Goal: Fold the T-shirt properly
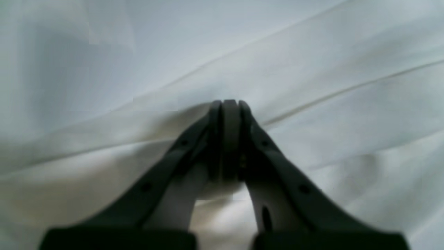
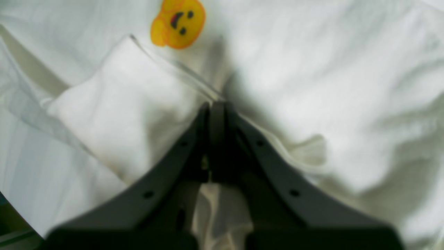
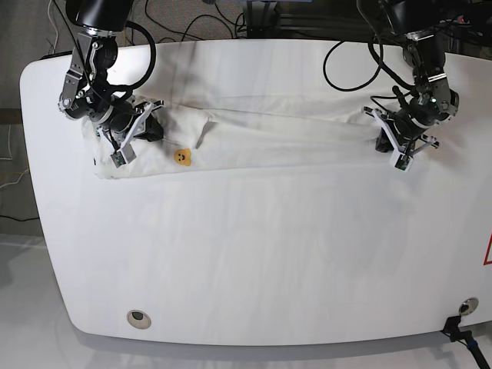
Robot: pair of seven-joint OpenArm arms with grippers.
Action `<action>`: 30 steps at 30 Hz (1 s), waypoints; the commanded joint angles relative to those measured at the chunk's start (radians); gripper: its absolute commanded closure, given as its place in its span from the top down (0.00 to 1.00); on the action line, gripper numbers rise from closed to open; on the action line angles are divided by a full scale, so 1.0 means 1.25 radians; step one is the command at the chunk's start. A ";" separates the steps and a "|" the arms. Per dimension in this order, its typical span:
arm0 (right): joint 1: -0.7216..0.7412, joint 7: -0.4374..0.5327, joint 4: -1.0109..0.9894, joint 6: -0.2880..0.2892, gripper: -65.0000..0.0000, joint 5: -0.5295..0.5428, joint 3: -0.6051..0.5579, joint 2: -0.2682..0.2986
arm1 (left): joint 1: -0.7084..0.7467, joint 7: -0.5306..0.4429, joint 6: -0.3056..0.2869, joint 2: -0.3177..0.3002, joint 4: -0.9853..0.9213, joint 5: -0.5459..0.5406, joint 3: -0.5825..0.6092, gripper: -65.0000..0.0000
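White bench (image 3: 254, 254) w/ rounded corners fills the base view; black cables (image 3: 192, 19) trail over its far edge, grey floor shows at the near left. Small round grey inset (image 3: 138, 317) sits near the bench's front-left corner, dark fitting (image 3: 461, 332) at the front-right edge.

T-shirt (image 3: 269, 134) lies across the far part of the bench as a long, narrow white band, pulled out sideways btwn the two arms, w/ creases running along its length. Printed front not visible; only a small yellow smiley-like mark (image 3: 182, 157) shows, near the band's left end in base view. Same mark appears in the right wrist view, just beyond a folded flap of cloth (image 2: 121, 104).

Right gripper (image 2: 215, 106) (base view's left side (image 3: 142, 123)) is pressed together, pinching a hemmed edge of the T-shirt where the flap meets the main cloth; fabric bunches below its fingers. Left gripper (image 1: 229, 104) (base view's right side (image 3: 396, 138)) is likewise closed tight on a ridge of the shirt, w/ long folds fanning out from the pinch point. Left wrist view is blurred, nothing but white cloth around the fingers.

Both arms sit at opposite ends of the band, well apart, w/ the cloth stretched fairly taut btwn them.
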 commanded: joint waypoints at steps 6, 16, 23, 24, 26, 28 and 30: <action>0.057 -0.109 0.183 -0.005 0.00 -0.019 0.000 -0.017 | -0.012 0.125 0.009 -0.008 0.188 0.014 -0.002 0.00; 0.021 -0.158 0.313 -0.005 0.00 -0.019 0.000 -0.055 | 0.034 0.182 0.009 -0.006 0.289 0.014 0.021 0.00; -0.020 -0.158 0.313 -0.005 0.00 -0.023 0.001 -0.064 | 0.047 0.185 0.009 -0.006 0.289 0.014 0.021 0.00; -0.020 -0.158 0.313 -0.005 0.00 -0.024 0.001 -0.070 | 0.057 0.185 0.009 -0.006 0.289 0.014 0.020 0.00; -0.020 -0.158 0.312 -0.005 0.00 -0.024 0.001 -0.070 | 0.072 0.185 0.009 -0.006 0.289 0.014 0.019 0.00; -0.020 -0.158 0.311 -0.005 0.00 -0.024 0.001 -0.071 | 0.091 0.185 0.009 -0.007 0.290 0.014 -0.002 0.00; -0.020 -0.158 0.310 -0.005 0.00 -0.024 0.001 -0.069 | 0.103 0.185 0.009 -0.007 0.291 0.014 -0.026 0.00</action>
